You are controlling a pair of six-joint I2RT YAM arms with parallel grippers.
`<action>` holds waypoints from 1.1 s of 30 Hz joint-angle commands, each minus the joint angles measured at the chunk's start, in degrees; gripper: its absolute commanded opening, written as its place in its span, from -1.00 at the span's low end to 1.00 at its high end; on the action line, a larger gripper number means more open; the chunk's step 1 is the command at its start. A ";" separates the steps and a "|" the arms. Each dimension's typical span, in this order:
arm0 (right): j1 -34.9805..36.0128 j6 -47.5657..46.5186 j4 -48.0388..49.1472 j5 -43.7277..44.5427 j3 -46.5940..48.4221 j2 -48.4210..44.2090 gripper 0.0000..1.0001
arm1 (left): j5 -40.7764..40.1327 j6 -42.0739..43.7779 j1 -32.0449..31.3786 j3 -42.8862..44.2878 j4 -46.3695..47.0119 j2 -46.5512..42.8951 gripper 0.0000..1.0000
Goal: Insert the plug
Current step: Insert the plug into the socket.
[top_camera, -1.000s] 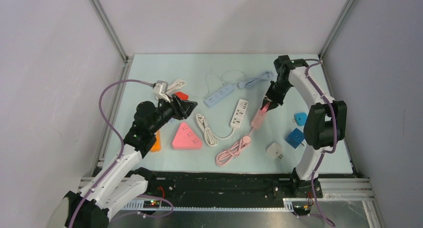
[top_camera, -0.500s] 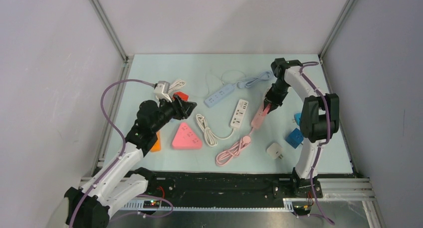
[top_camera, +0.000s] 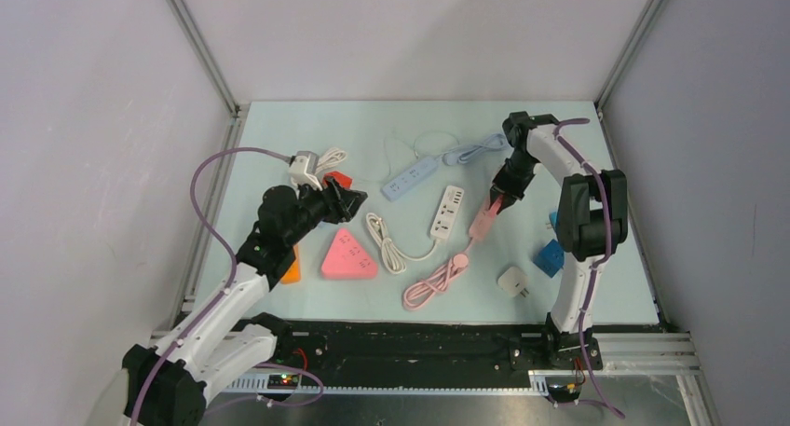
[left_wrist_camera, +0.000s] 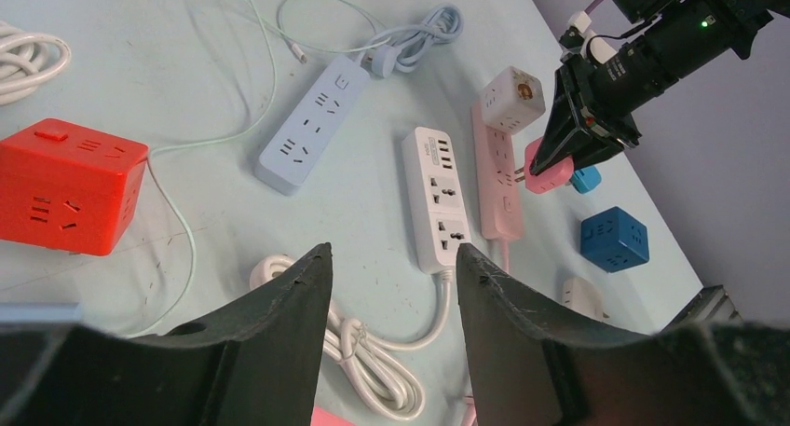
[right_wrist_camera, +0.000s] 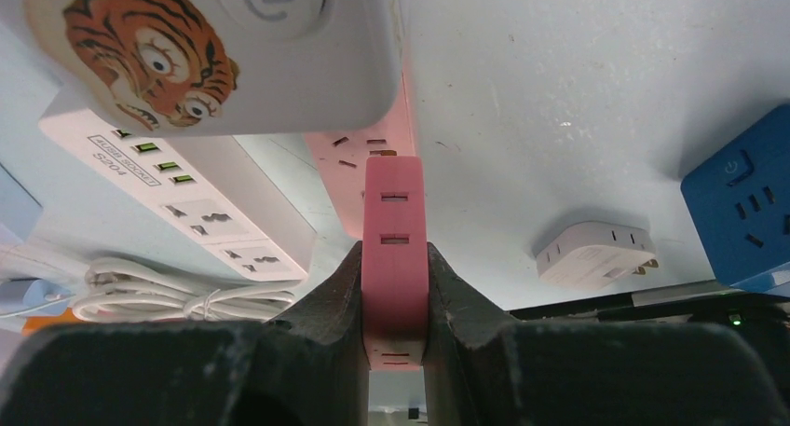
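Right elbow further left; prongs of pink plug indistinct.

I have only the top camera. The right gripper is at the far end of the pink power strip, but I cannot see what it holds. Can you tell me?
Observer: The right wrist view shows the right gripper shut on a pink plug.
Operator: Are its prongs already in the strip?
Observer: Not fully. In the left wrist view the prongs show bare beside the pink power strip.
Operator: And the left gripper?
Observer: The left gripper is open, with nothing between its fingers.
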 commanded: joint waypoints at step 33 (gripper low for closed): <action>2.43 -0.28 3.74 8.84 -0.07 4.49 -0.74 | 3.89 2.20 0.37 3.06 1.49 3.54 0.16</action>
